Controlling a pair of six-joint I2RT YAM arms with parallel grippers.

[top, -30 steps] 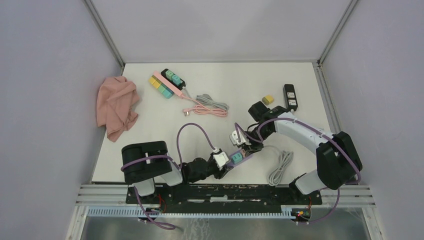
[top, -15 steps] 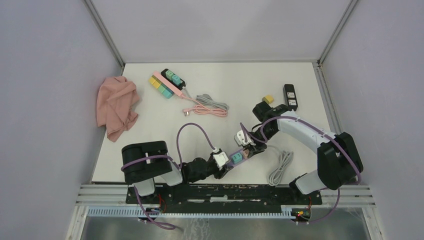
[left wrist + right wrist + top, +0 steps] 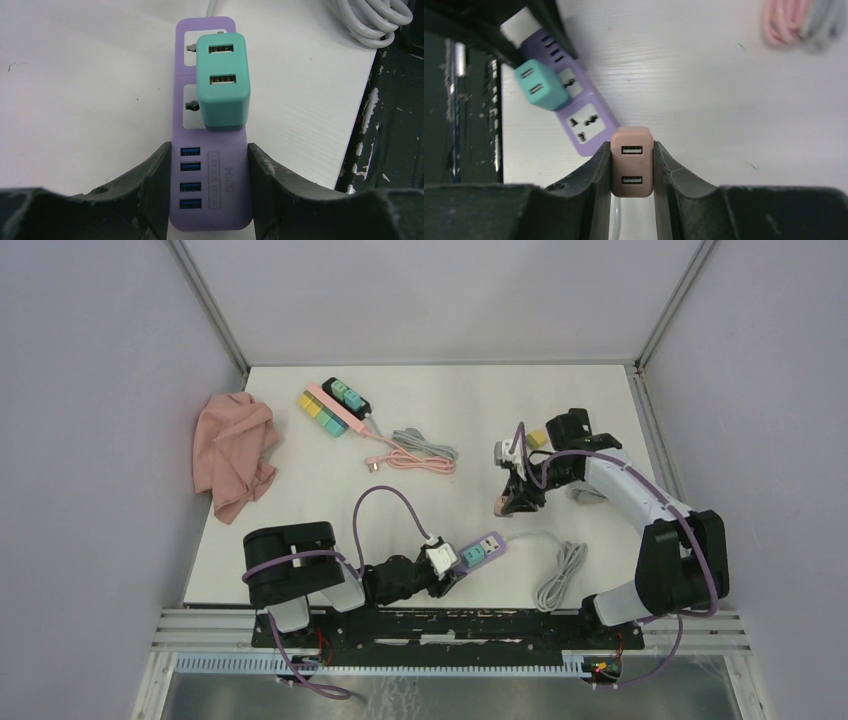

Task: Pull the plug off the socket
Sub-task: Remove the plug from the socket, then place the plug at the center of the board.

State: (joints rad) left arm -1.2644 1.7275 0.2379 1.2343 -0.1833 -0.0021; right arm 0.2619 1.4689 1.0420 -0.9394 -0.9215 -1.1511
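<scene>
A purple power strip point(image 3: 484, 549) lies near the table's front edge; it also shows in the left wrist view point(image 3: 210, 165) and the right wrist view point(image 3: 579, 120). A teal USB plug point(image 3: 221, 82) sits in one of its sockets. My left gripper point(image 3: 209, 192) is shut on the strip's USB end. My right gripper point(image 3: 632, 172) is shut on a pink USB plug point(image 3: 632, 162), held clear of the strip, above the table at mid right point(image 3: 503, 504).
A grey coiled cord point(image 3: 560, 575) lies by the strip. A pink cloth point(image 3: 235, 452) is at the left. Another strip with coloured plugs point(image 3: 334, 407) and a pink and grey cable bundle point(image 3: 418, 452) lie at the back. A black adapter point(image 3: 580, 432) and yellow plug point(image 3: 537, 439) are at the right.
My right gripper has lifted the pink plug out of the purple strip and carried it back and to the right. The left gripper and strip have stayed in place.
</scene>
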